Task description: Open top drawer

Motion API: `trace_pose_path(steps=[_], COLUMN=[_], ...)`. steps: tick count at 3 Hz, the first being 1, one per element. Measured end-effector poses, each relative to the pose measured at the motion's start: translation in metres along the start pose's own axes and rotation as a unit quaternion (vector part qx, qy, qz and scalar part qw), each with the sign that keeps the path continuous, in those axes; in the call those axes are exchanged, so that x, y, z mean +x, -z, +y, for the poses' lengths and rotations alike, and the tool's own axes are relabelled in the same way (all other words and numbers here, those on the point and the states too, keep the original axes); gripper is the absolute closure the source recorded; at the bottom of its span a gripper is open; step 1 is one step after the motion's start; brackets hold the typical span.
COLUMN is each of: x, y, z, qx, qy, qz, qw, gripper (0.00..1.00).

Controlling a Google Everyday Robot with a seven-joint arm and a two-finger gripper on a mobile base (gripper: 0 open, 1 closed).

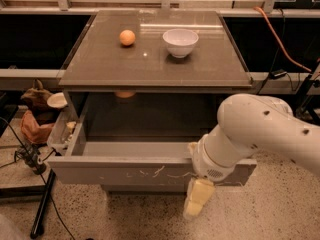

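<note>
The top drawer point(125, 172) is pulled far out from under the grey counter top. Its wide grey front panel carries pale scratches and its inside looks empty. My white arm comes in from the right and crosses the drawer's front right corner. My gripper point(196, 200) hangs below the front panel with pale yellowish fingers point(192, 208) pointing down at the floor, touching nothing I can see.
An orange ball point(127, 37) and a white bowl point(180, 42) sit on the counter top point(100, 64). A side bin point(61, 131) with small items hangs at the drawer's left. A brown bag point(36, 119), cables and a black stand leg point(44, 209) are at left. Speckled floor lies in front.
</note>
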State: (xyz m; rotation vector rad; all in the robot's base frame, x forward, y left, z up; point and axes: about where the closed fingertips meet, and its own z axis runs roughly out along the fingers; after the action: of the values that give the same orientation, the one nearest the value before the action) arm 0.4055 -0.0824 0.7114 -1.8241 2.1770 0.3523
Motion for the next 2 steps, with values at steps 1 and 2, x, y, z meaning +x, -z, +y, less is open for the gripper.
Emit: trace_pose_path(steps=[1,2], x=[0.008,0.014], y=[-0.015,-0.042], z=[-0.037,-0.047], qx=[-0.001,-0.03], qy=[0.001,-0.002], qz=[-0.001,-0.009], qw=[1.0,0.9995], gripper=[0.0,0.0])
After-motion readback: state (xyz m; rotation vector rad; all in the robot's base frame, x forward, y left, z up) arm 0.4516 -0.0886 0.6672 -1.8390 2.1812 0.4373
